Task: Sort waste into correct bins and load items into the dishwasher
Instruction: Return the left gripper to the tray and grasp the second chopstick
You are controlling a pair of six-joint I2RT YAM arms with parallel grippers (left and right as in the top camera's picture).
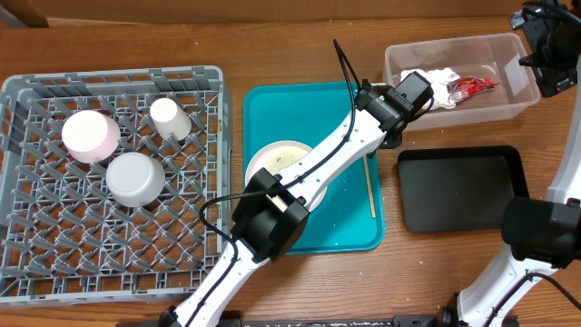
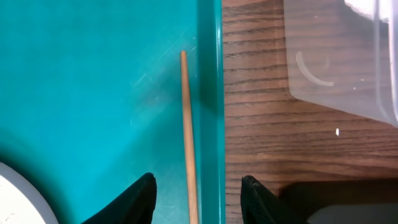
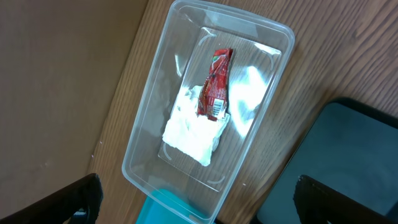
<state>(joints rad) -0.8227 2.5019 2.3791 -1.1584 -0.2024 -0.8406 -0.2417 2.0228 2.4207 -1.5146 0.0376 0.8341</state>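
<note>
**Left gripper open astride the chopstick at the teal tray's right rim**

I have the left gripper [image 2: 199, 202] over the right side of the teal tray [image 1: 345, 232], which sits in the middle of the worktop [image 1: 272, 45]. Its fingers are spread apart and hold nothing. One hangs over the tray floor and the other over bare wood beyond the rim, with the chopstick [image 2: 188, 137] running between them. The chopstick lies flat just inside the tray's right rim and parallel to it. Its long axis points from the near edge of the worktop toward the far edge. I cannot tell whether the fingers touch the tray. The plate [image 1: 277, 159] lies in the left part of the same tray, partly under the left arm and apart from the chopstick, with pale speckled bits on it.

My right gripper [image 3: 199, 205] hangs wide open and empty above the clear tub [image 1: 517, 77] at the far right corner. Inside the tub the napkin [image 3: 193, 127] lies crumpled. The red wrapper [image 3: 214, 84] rests partly on it, with its long axis along the tub's length, roughly parallel to the far edge. The black tray [image 1: 458, 186] lies just nearer than the tub, between the teal tray and the right edge.

The dish rack [image 1: 113, 77] fills the left side of the worktop. The saucer [image 1: 90, 135], cup [image 1: 169, 118] and bowl [image 1: 135, 178] sit close together in its far half.
</note>
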